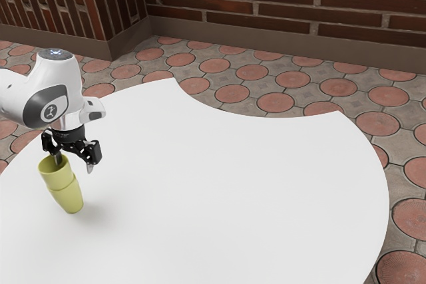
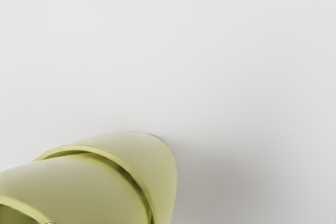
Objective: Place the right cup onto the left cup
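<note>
In the exterior view, the two cups stand stacked on the bench [image 1: 233, 197], at the near part of the exterior view's left. The upper cup [image 1: 59, 177] sits in the mouth of the lower cup [image 1: 69, 200]. The end effector [image 1: 74, 163] is wide, with nothing clamped in it: the inner finger [image 1: 58, 158] reaches into the upper cup's mouth, while the outer finger [image 1: 90, 167] stands apart from the cup, toward the exterior view's right. The placing looks all but done, and what remains is probably a clean withdrawal. I would keep the fingers spread and lift straight up, slowly, until the inner finger clears the upper cup's rim. Any sideways drift before then could drag that wall and tip the stack.

In the wrist view, the lower cup's rim [image 2: 125, 167] curves around the body of the upper cup, so the one is inside the other. A dark gap lies along part of that rim; whether the upper cup is seated fully and evenly I cannot tell. A soft shadow [image 2: 220, 182] falls beside the stack. Once clear, check that the upper cup stays level.
</note>
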{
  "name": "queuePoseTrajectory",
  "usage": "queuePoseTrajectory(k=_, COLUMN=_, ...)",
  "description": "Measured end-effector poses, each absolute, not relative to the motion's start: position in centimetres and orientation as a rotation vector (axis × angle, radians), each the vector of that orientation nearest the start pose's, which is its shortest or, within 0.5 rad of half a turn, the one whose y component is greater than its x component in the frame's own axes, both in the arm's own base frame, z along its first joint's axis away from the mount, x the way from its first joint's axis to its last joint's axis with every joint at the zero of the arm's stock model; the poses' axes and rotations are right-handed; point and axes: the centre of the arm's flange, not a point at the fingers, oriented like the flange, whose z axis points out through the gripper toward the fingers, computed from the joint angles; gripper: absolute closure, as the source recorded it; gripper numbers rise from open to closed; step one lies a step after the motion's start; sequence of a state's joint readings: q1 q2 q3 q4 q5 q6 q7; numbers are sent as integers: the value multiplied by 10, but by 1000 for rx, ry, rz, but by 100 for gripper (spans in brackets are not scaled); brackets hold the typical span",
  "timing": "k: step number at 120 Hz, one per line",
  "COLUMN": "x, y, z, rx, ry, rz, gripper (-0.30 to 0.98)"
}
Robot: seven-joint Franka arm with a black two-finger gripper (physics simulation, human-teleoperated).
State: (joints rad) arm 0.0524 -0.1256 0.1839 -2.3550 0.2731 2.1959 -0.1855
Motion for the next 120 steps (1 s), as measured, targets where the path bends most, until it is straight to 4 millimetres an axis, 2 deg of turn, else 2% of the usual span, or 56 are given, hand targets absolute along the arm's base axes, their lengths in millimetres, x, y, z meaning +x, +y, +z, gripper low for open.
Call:
queuePoseTrajectory(k=39, x=467, y=122, z=380, rx=-2924, ry=-370, rz=44, gripper=0)
queuePoseTrajectory(k=72, x=475, y=114, z=430, rx=-2920, ry=-354, rz=-65, gripper=0)
queuePoseTrajectory(k=78, x=480, y=112, z=444, rx=-2921, ry=-358, rz=-84, gripper=0)
queuePoseTrajectory(k=84, x=492, y=102, z=468, rx=-2928, ry=-351, rz=-118, gripper=0)
queuePoseTrajectory(k=105, x=530, y=51, z=570, rx=-2984, ry=-315, rz=-218, gripper=0)
queuePoseTrajectory(k=120, x=557, y=11, z=616, rx=-3020, ry=-240, rz=-220, gripper=0)
